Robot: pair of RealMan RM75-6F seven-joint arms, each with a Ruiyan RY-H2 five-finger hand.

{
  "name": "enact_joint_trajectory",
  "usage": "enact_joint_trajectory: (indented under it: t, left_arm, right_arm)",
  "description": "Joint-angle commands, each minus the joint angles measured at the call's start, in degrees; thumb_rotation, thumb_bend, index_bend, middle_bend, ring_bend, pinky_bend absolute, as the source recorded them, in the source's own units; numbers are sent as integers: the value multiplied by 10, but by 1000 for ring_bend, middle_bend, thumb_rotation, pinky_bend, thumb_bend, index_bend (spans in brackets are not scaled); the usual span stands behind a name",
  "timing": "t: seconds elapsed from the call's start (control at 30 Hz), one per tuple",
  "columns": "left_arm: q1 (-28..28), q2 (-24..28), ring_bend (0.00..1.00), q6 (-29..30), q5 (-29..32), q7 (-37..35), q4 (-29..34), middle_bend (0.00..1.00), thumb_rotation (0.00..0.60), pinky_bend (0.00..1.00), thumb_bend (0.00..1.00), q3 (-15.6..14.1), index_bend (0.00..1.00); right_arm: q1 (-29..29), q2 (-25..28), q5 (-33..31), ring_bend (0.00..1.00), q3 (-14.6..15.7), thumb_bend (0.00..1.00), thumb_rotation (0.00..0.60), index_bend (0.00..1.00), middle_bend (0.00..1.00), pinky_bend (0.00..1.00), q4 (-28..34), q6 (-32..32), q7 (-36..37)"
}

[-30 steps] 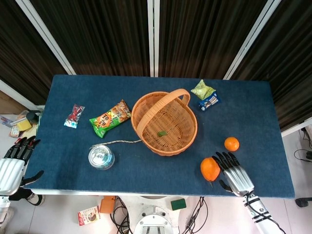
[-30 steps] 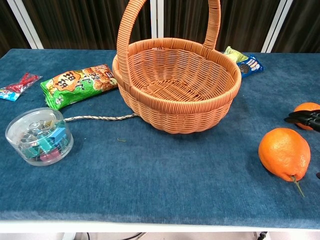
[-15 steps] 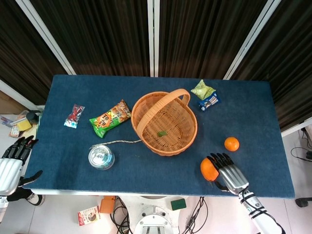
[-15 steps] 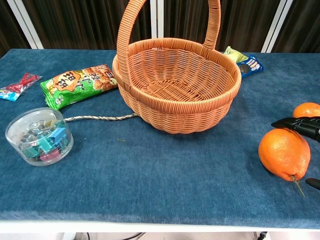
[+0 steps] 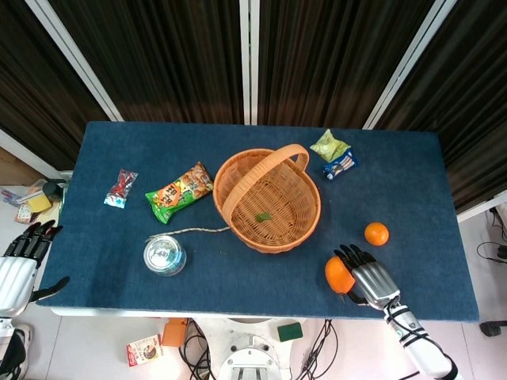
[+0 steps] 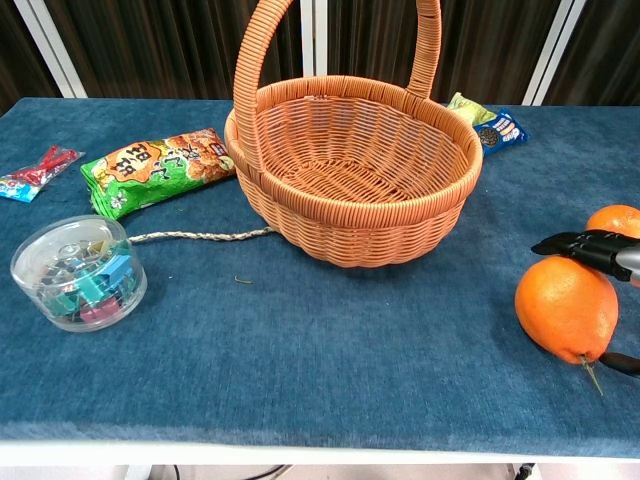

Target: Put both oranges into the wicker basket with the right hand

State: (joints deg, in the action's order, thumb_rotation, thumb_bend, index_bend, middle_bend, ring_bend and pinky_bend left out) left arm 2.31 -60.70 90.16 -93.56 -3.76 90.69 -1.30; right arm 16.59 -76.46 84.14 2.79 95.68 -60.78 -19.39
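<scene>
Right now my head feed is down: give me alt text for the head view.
The right hand wraps the larger orange near the blue table's front edge; the smaller orange lies free beyond it. The wicker basket stands mid-table holding no oranges, and the left hand idles off the left edge.

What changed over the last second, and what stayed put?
The right hand slid left against the large orange, its fingers now reaching over the top, thumb below; the orange shifted slightly left. Whether it is gripped yet is unclear. The small orange, wicker basket and left hand stayed as they were.
</scene>
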Motion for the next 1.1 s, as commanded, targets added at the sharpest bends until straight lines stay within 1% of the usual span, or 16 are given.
enact_joint_trajectory:
  t: [0.03, 0.2, 0.27, 0.3, 0.37, 0.47, 0.53, 0.7, 0.83, 1.0, 1.1]
  left_arm:
    - [0, 0, 35, -1, 1, 0, 0, 59, 600, 181, 124, 0, 113]
    - [1, 0, 35, -4, 3, 0, 2, 58, 600, 182, 124, 0, 117]
    - [1, 0, 35, -5, 3, 0, 2, 58, 600, 182, 124, 0, 118]
    - [1, 0, 35, -5, 4, 0, 3, 58, 600, 182, 124, 0, 119]
    - [1, 1, 35, -6, 4, 0, 4, 59, 600, 182, 124, 0, 119]
    - [1, 1, 35, -7, 5, 1, 5, 58, 600, 182, 124, 0, 119]
    - [1, 1, 35, -8, 5, 2, 5, 59, 600, 182, 124, 0, 119]
    - [2, 1, 35, -9, 5, 2, 6, 59, 600, 182, 124, 0, 120]
    - [2, 2, 35, -9, 5, -1, 6, 59, 600, 182, 124, 0, 120]
    - [1, 4, 35, -8, 5, -6, 5, 59, 600, 182, 124, 0, 120]
    - [1, 4, 35, -8, 4, -9, 5, 58, 600, 182, 124, 0, 120]
  right_arm:
    - [5, 1, -8, 11, -2, 225, 600, 0, 0, 198, 2, 7, -6]
    - [11, 2, -12, 47, 1, 234, 600, 0, 9, 210, -1, 11, -13]
    - [10, -1, -11, 97, 1, 257, 600, 5, 71, 252, -5, 6, -15]
    - [9, -4, -8, 130, 2, 267, 600, 29, 118, 280, -9, 3, -13]
    - [8, -8, -1, 197, 2, 280, 600, 143, 204, 326, -15, -6, -7]
    - [4, -15, 14, 257, 2, 288, 600, 289, 277, 342, -27, -25, 2]
    - [0, -18, 23, 269, 2, 295, 600, 338, 301, 342, -34, -40, 8]
    - [-5, -17, 35, 292, 1, 301, 600, 402, 330, 342, -37, -62, 22]
    - [-8, -5, 46, 294, 1, 301, 600, 408, 328, 342, -29, -78, 36]
    - [-16, 34, 77, 294, -6, 302, 600, 408, 326, 342, 12, -126, 49]
    - [-15, 61, 99, 293, -21, 301, 600, 412, 331, 342, 51, -158, 42]
